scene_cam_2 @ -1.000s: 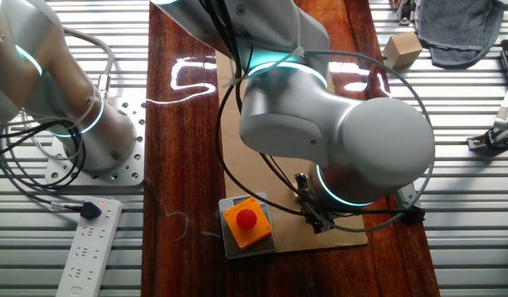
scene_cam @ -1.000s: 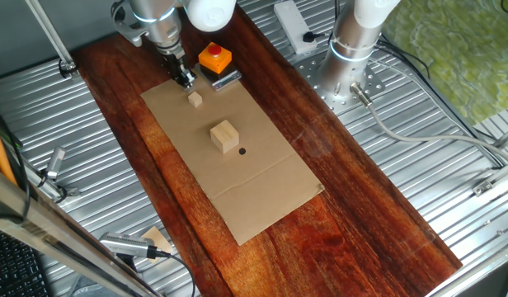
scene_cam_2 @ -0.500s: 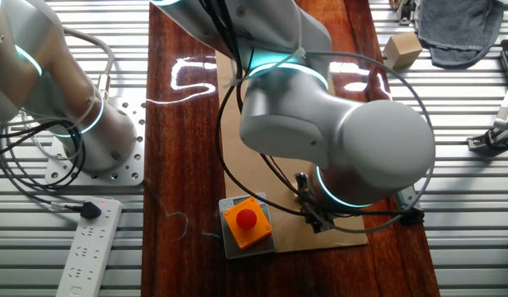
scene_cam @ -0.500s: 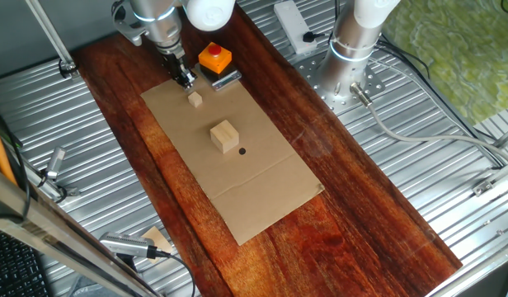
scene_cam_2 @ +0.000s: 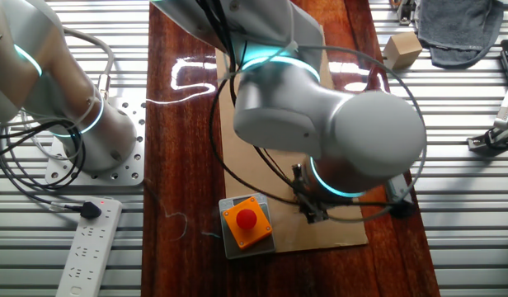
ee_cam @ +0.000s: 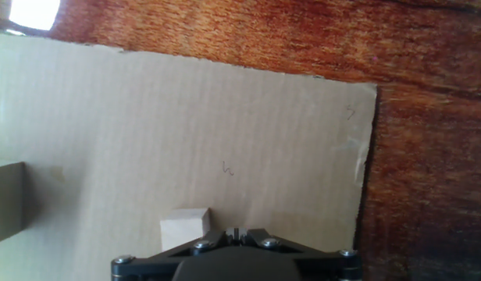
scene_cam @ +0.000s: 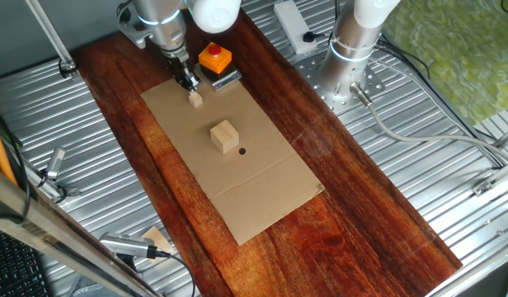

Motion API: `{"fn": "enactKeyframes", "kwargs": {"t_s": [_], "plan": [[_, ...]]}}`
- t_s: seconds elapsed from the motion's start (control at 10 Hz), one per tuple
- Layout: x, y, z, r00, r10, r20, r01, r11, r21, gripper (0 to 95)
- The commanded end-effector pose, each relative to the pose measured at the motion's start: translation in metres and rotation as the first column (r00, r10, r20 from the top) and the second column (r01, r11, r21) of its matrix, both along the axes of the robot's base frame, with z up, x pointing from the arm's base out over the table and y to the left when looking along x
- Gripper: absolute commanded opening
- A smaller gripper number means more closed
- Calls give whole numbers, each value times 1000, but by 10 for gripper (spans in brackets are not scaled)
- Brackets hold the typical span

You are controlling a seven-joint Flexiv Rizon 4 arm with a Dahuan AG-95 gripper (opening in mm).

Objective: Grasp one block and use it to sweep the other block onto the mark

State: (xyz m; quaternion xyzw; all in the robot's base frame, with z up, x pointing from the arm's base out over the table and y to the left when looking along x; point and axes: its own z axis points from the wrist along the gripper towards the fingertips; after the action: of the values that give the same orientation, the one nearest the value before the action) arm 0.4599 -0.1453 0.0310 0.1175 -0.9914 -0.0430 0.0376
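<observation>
Only from overhead: mark (scene_cam: pixel 242 151)

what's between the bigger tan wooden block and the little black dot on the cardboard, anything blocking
Nothing visible. The larger tan wooden block sits right beside the small round black dot, with only bare brown cardboard between them. The small pale wooden cube lies on the block's far side, near the gripper.

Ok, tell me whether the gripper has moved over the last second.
Yes. The gripper has shifted toward the small cube, closing the gap; against the orange button box it sits slightly nearer the camera.
</observation>
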Motion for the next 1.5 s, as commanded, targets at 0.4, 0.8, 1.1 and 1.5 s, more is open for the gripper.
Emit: {"fn": "enactKeyframes", "kwargs": {"t_s": [0.4, 0.8, 1.1, 1.5], "plan": [[-1, 27, -3, 999, -47, -1, 47, 999, -11, 0], [3, 50, -1, 996, -90, -15, 89, 996, -15, 0], [7, 55, 3, 996, -89, -24, 88, 996, -18, 0], [7, 55, 3, 997, -77, -9, 77, 997, -11, 0]]}}
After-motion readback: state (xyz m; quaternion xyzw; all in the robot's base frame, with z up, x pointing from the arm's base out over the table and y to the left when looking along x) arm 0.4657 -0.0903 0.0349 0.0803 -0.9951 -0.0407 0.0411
